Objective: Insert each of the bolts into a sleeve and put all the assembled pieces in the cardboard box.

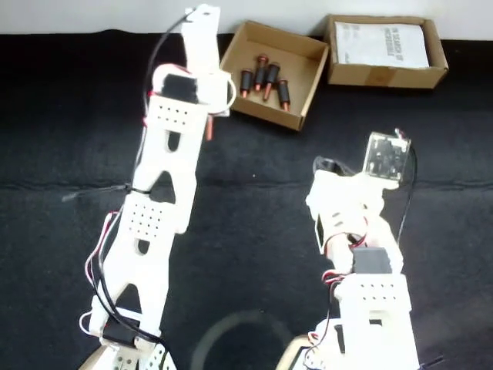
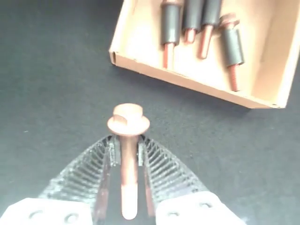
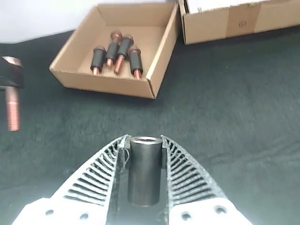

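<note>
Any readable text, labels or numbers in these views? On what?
None legible.
White sheet in the second cardboard box: printed lines, too blurred to read.
Small mark on that box's side: too small to read.

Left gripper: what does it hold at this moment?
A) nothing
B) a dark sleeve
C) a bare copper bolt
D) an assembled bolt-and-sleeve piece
C: the left gripper is shut on a bare copper bolt, head clear of the jaws; the dark sleeve is in the right gripper.
</note>
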`<act>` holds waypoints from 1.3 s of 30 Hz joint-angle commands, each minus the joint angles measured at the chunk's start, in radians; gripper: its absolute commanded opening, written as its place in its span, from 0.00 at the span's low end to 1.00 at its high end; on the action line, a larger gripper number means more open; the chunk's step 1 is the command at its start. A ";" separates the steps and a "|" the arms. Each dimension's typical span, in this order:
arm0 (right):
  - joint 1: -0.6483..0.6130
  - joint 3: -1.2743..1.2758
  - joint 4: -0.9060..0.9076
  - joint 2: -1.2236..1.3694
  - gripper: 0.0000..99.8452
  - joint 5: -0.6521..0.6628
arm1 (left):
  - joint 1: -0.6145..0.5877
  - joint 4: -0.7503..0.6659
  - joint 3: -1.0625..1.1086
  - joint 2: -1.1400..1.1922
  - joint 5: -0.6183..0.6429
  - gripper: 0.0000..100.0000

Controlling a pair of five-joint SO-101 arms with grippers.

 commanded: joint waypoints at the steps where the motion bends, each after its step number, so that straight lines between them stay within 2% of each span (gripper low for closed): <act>1: -0.039 0.056 -0.156 -0.033 0.01 0.002 | -0.015 0.054 -0.053 -0.162 0.000 0.01; 6: -0.143 0.231 -0.364 -0.209 0.01 0.008 | -0.019 0.137 -0.051 -0.297 0.000 0.01; 10: -0.214 0.355 -0.380 -0.447 0.01 0.008 | -0.036 0.143 -0.050 -0.394 0.000 0.01; 17: -0.294 0.490 -0.015 -0.849 0.01 0.008 | -0.016 0.146 -0.050 -0.522 -0.003 0.01; 19: -0.311 0.496 0.058 -0.857 0.01 0.008 | 0.001 0.147 -0.048 -0.567 -0.003 0.01; 22: -0.312 0.504 0.068 -0.840 0.01 0.006 | 0.047 0.152 -0.001 -0.639 -0.003 0.01; 25: -0.317 0.510 0.068 -0.849 0.01 0.008 | 0.104 0.152 0.193 -0.759 -0.005 0.01; 33: -0.314 0.562 0.002 -0.849 0.01 0.009 | 0.320 0.138 1.095 -1.267 -0.002 0.01; 36: -0.317 0.562 0.002 -0.849 0.01 0.009 | 0.352 0.006 1.348 -1.428 -0.002 0.01; 39: -0.318 0.562 0.001 -0.849 0.01 0.009 | 0.354 -0.192 1.581 -1.567 -0.008 0.01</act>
